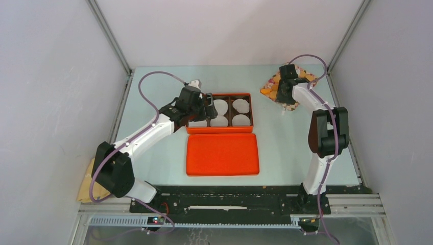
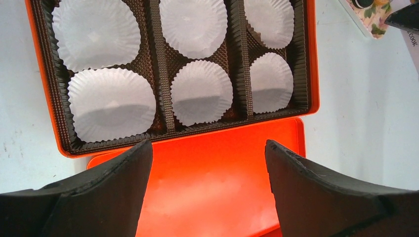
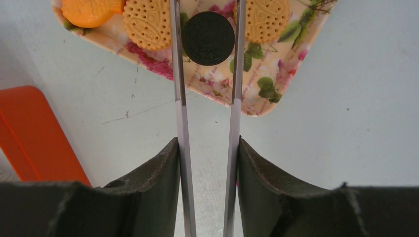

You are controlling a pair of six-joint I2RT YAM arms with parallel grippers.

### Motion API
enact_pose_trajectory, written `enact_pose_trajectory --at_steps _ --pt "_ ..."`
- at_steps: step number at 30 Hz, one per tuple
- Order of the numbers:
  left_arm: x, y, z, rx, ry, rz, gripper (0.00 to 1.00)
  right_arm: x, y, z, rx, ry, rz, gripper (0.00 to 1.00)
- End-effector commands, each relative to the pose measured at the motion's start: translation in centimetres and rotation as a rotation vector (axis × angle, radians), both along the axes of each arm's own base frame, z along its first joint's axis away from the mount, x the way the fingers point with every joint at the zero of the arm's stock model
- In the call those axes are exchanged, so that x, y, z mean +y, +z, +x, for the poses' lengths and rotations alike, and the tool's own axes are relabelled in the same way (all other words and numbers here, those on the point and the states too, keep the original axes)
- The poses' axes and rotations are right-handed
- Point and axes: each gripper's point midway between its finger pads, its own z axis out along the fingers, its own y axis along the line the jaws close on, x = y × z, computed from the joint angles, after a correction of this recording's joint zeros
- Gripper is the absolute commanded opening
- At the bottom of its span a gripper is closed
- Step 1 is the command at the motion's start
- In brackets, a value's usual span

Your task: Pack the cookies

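Top view: the cookies (image 1: 269, 92) lie on a floral tray (image 1: 292, 105) beneath the right arm; none are in the box (image 1: 219, 130).

Left wrist view: the left gripper (image 2: 207, 146) is spread wide and empty over the lid (image 2: 207, 197), with the liners (image 2: 201, 92) just ahead, evidently ready to assist.

Right wrist view: the right gripper (image 3: 207, 148) is clamped on tongs (image 3: 181, 74). Their blades straddle a dark embossed cookie (image 3: 208, 38) ahead, positioned for pickup. Golden cookies (image 3: 147, 22) flank it.

The only legible lettering is the word "COOK", in small dark capitals running lengthwise along a pale grey flat strip (image 2: 413, 42) at the far right edge of the left wrist view, where the frame cuts it. The embossed marks on the round black cookie (image 3: 208, 38) are too fine to read
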Motion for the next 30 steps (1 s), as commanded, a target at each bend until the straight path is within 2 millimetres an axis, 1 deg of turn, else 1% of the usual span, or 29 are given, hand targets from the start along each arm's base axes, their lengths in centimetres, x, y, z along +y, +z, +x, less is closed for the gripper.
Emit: enact_pose_trajectory --at_steps 1,7,10,15,20,25,28,30 --pt "-0.6 2.2 0.9 -0.064 -0.013 -0.034 0.88 -0.5 1.6 1.0 -0.047 -0.049 0.017 0.49" --pt "-0.9 2.2 1.0 -0.060 -0.022 -0.041 0.88 -1.2 1.9 1.2 -0.054 -0.076 0.030 0.51" --pt "-1.0 2.2 0.9 -0.062 -0.025 -0.044 0.88 -1.3 1.9 1.7 -0.057 -0.072 0.051 0.51" --pt "-1.0 1.9 0.9 -0.057 -0.027 -0.043 0.88 -1.2 0.8 2.8 -0.034 -0.070 0.076 0.50" --pt "-0.9 1.9 0.9 -0.056 -0.027 -0.041 0.88 -0.8 0.3 3.4 -0.029 -0.069 0.097 0.49" --pt "-0.9 2.0 0.9 -0.058 -0.025 -0.041 0.88 -1.2 0.8 3.3 -0.037 -0.080 0.085 0.42" --pt "-0.9 2.2 1.0 -0.061 -0.022 -0.045 0.88 -1.0 1.9 3.2 -0.071 -0.078 0.097 0.33" --pt "-0.7 2.6 1.1 -0.070 -0.008 -0.042 0.88 -0.9 3.0 2.9 -0.104 -0.074 0.107 0.30"
